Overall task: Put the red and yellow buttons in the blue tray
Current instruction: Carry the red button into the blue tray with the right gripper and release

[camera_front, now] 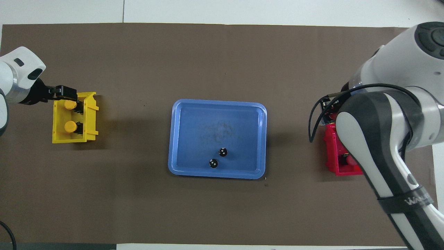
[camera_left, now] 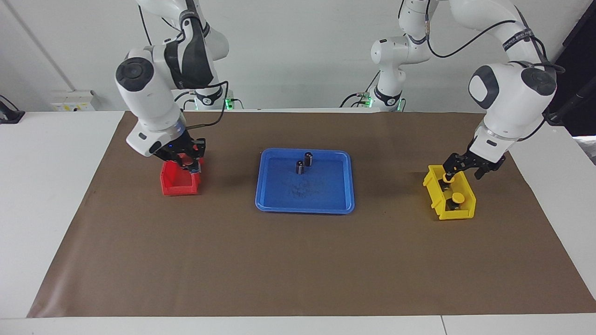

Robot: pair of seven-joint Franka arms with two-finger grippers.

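My right jaws hang high over the red bin, at the end of it farther from my bases. A bit of red shows between them, and they seem to be pinching it. From above, my own arm hides these jaws. One red button sits in the red bin, and I cannot see the other red one for sure.

The blue tray lies flat in the middle of the brown surface, between the two bins and well apart from both. It has two dark cylinders standing close together in it, at the end nearer to me. No red or yellow cap is in the tray.

My left jaws are wide apart and reach down at the yellow bin, at its end farther from me. One finger is still well above the cap of the farther yellow button, and the other finger is out past the bin's wall. They are not closed on anything. The second yellow button sits in the same bin, just beside the first and nearer to me
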